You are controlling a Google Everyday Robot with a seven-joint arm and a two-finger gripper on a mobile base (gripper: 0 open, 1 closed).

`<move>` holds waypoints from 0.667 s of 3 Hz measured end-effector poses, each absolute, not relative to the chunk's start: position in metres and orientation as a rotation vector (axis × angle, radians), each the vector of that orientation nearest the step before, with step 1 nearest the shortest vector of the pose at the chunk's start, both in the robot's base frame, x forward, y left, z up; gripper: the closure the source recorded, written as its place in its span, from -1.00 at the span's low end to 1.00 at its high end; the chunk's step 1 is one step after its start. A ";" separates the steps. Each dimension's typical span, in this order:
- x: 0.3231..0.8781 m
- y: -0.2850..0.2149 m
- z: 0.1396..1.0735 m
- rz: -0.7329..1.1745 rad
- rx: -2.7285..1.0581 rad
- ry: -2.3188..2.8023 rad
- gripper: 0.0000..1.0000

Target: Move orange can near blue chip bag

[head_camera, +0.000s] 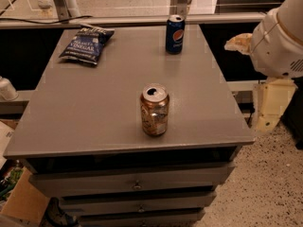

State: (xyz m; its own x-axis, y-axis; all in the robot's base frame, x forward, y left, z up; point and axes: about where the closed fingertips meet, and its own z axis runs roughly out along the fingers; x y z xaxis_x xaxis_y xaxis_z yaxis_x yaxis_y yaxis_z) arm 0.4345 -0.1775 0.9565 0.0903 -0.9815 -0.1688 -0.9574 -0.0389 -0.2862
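Cabinet (94, 108) of grey drawers fills the middle of the view, its flat top bearing three things; the orange can (154, 110) stands upright toward the front edge, roughly mid-width, its silver top facing the camera with the mouth hole showing dark; its label is mottled orange-brown and cream. The blue chip bag (86, 44) lies flat near the far left corner of the same top, crinkled, white lettering up; it is well apart from the orange can, diagonally across the surface. A blue Pepsi can (174, 33) stands upright at the far edge, right of centre, well apart from both the bag and the orange can.

The robot's white arm (279, 37) bulks in at the right side of the view, beyond the cabinet's right edge; the gripper (269, 109), cream-coloured, hangs below it, just off that edge and well above the level of the top, touching none of the three things; whether it is parted or closed I cannot tell. Speckled floor (270, 188) shows at the lower right; a cardboard box (21, 200) sits at the lower left beside the drawers.
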 end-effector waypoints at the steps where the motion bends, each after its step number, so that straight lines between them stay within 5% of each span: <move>1: 0.435 -0.177 0.957 -0.105 -2.051 1.919 -1.00; 2: 0.432 -0.171 0.946 0.003 -1.992 1.919 -1.00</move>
State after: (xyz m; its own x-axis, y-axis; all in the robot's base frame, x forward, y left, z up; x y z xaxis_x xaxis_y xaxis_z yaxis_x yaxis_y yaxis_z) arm 0.4322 -0.1705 0.9462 0.0710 -0.9641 -0.2560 -0.9648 -0.0012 -0.2629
